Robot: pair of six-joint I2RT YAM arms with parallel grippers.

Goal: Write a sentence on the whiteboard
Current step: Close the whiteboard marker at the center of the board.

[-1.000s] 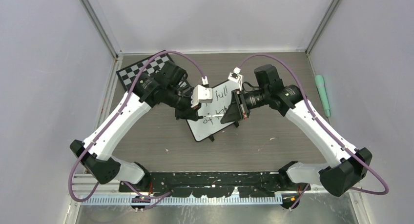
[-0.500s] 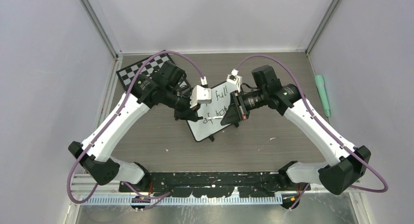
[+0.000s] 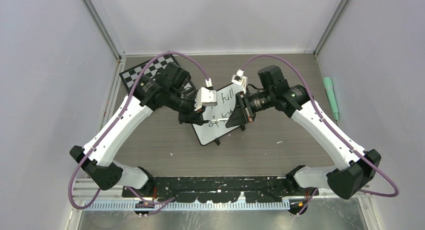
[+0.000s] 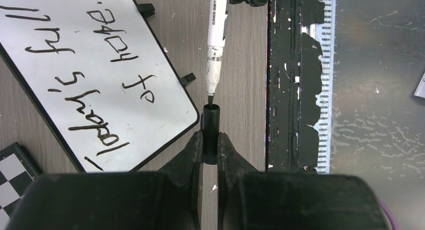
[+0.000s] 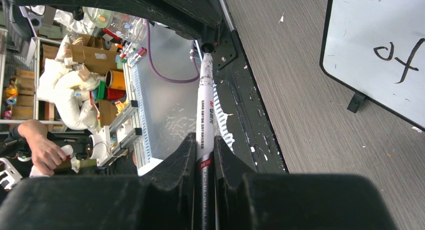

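Observation:
The whiteboard lies tilted mid-table, and it also shows in the left wrist view and the right wrist view. The sentence reads "Today's full of hope." in black. My left gripper is shut on a black marker cap, beside the board's near edge. My right gripper is shut on a white marker. The marker points at the cap, its tip at the cap's mouth. In the top view the left gripper and the right gripper face each other over the board.
A checkered chessboard lies at the back left under the left arm. A green tube lies outside the right rail. The black base rail runs along the near edge. Grey walls stand on three sides.
My right gripper has held still with the marker, keeping its tip at the cap. The left gripper has hardly moved.

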